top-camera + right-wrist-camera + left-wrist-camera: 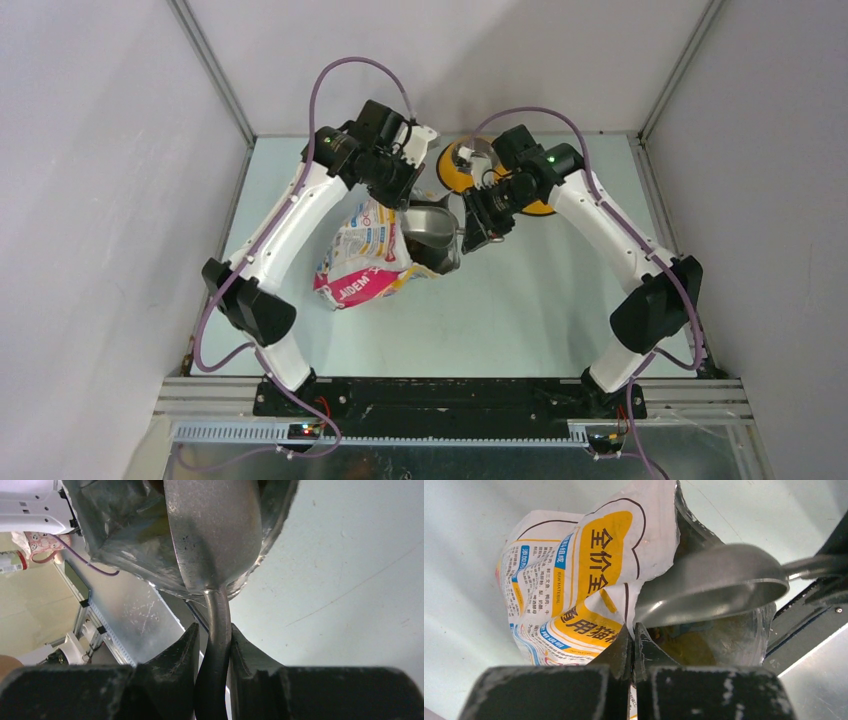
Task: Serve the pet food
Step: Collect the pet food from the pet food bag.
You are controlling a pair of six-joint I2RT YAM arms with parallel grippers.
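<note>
The glossy white, orange and pink bag (360, 262) lies on the table's left-middle with its mouth facing right. My left gripper (633, 632) is shut on the bag's torn upper edge (644, 555) and holds the mouth open. My right gripper (215, 636) is shut on the handle of the grey metal scoop (214, 530). The scoop's bowl (714, 582) sits in the bag's silver-lined mouth. The pet food (691, 650) shows only as a blurred brown mass inside the bag, under the scoop. Whether the scoop holds any is hidden.
The yellow feeder (452, 172) with its metal bowls stands at the table's far middle, partly hidden behind the right wrist. Grey walls close in the table on the left, right and back. The arms' bases are bolted to the black rail (450, 395) at the near edge.
</note>
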